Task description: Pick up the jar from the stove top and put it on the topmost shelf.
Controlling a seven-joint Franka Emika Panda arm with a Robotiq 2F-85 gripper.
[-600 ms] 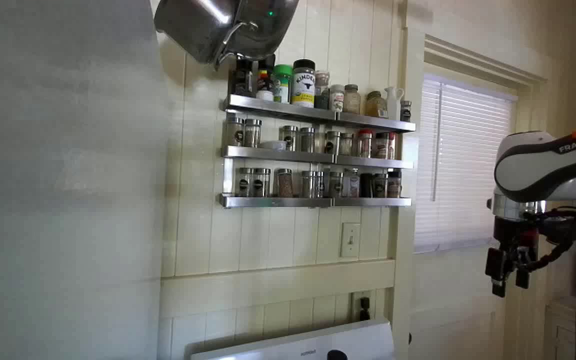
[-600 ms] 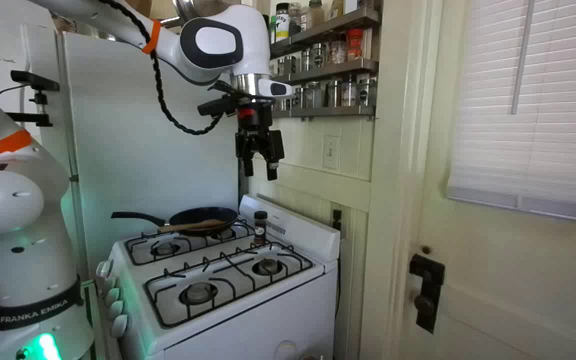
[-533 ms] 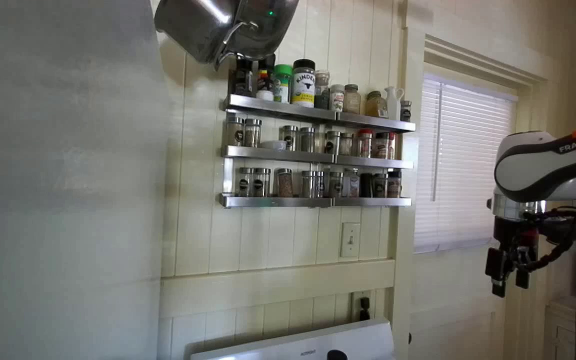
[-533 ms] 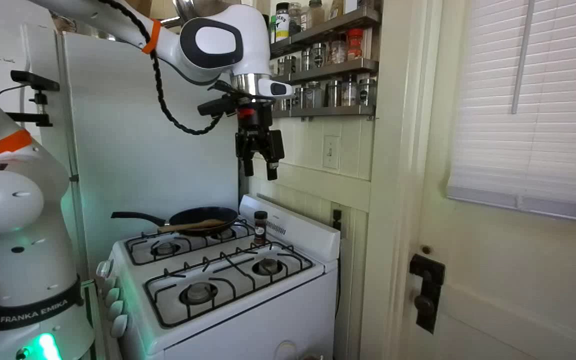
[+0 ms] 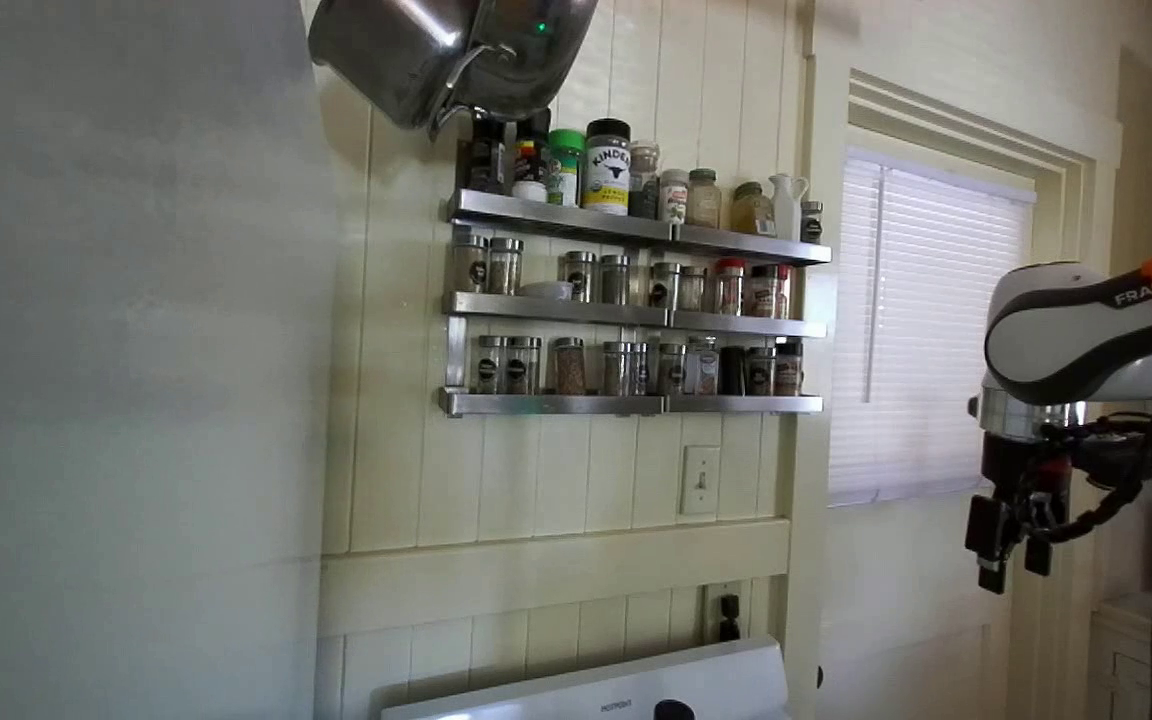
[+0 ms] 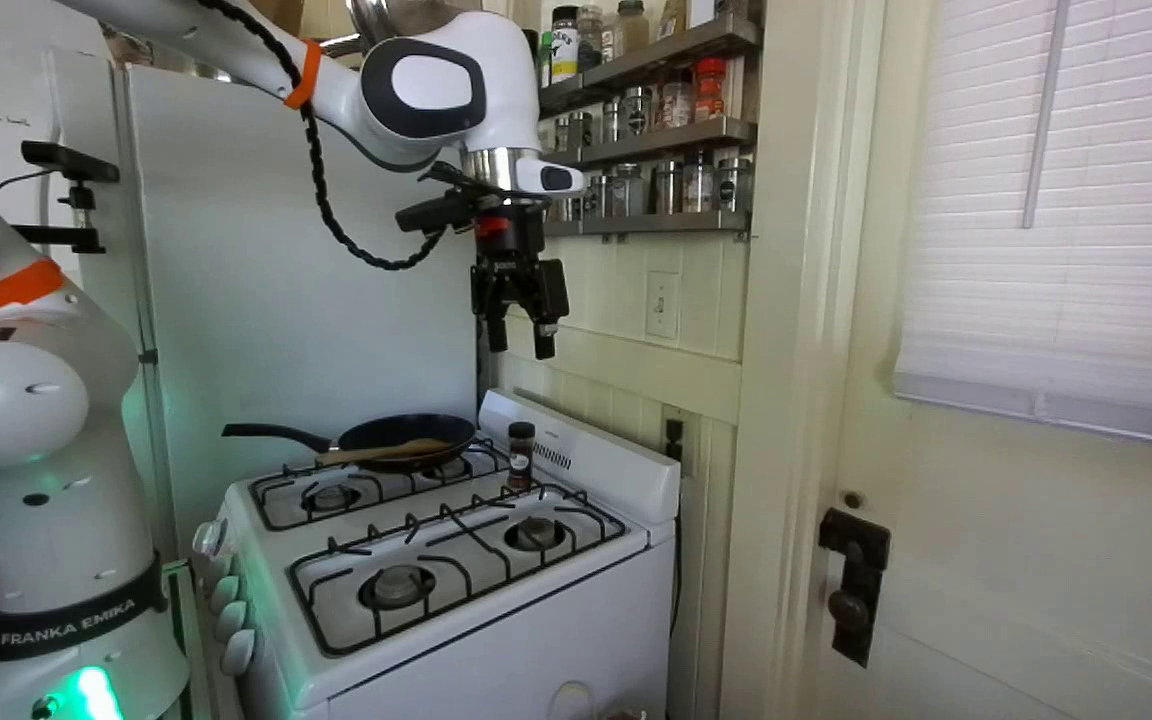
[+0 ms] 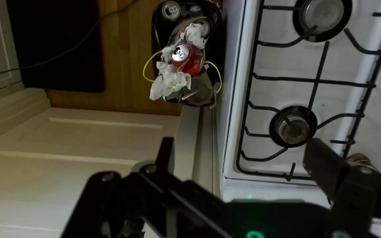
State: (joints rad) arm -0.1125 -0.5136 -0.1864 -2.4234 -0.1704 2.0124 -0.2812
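Free air above jar [image 6: 520,458], pan [image 6: 398,430] nearby

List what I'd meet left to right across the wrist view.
Dark mat-like rectangle → trash bin → brown-topped burner → jar. Left out: the pincer, which partly covers the jar and spans too wide to place.

In an exterior view, spice jar [image 6: 521,457] markings too small to read; far end of topmost shelf [image 6: 661,60] hidden behind the arm [image 6: 436,90]. Wrist view: stove top [image 7: 286,62] cut off at right, jar sits partly behind the fingers [image 7: 325,167].
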